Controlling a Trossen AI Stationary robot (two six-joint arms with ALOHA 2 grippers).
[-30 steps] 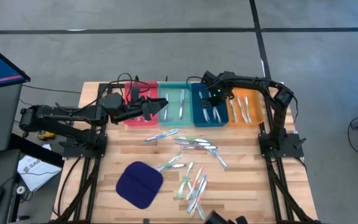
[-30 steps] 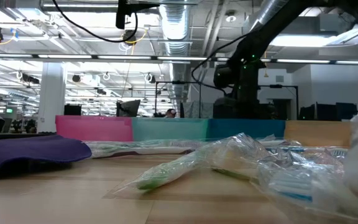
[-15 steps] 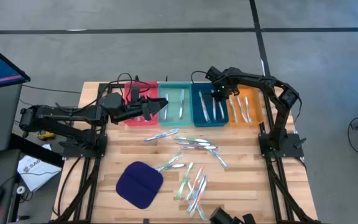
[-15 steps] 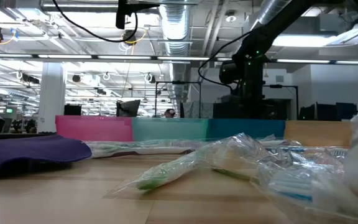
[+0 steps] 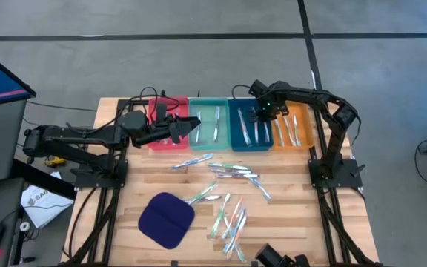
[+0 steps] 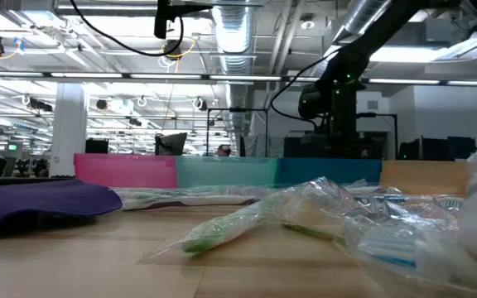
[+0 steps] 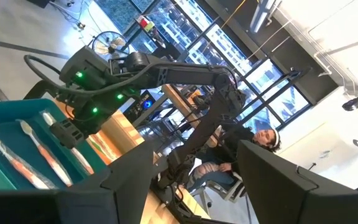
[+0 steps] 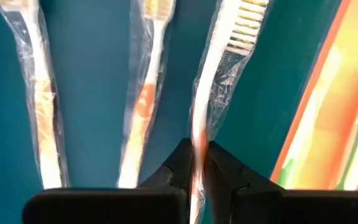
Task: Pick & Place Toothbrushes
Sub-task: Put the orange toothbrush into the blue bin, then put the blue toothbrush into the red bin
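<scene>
Your right gripper point(image 8: 194, 167) pinched a wrapped toothbrush point(image 8: 219, 81) over the blue tray point(image 5: 237, 133); two more lay inside. Your left gripper point(image 5: 193, 127) hung over the red tray point(image 5: 158, 142), fingers spread.

Pale butcher-block wooden table point(image 5: 288, 215), its planks smooth with a light sheen, carries four smooth, coloured plastic trays — red point(image 5: 160, 139), teal point(image 5: 206, 137), blue point(image 5: 247, 144) and orange point(image 5: 300, 141). Slim white plastic toothbrushes point(image 5: 232, 219) lie sealed in glossy, crinkled clear film; one wrapped brush with pale bristles point(image 8: 225, 62) shows bright highlights on its film. A dark blue rounded cloth pad point(image 5: 166, 219) looks soft and matt. Both robot arms — matt black point(image 5: 73, 137) — end in dull dark fingers point(image 8: 166, 171).
</scene>
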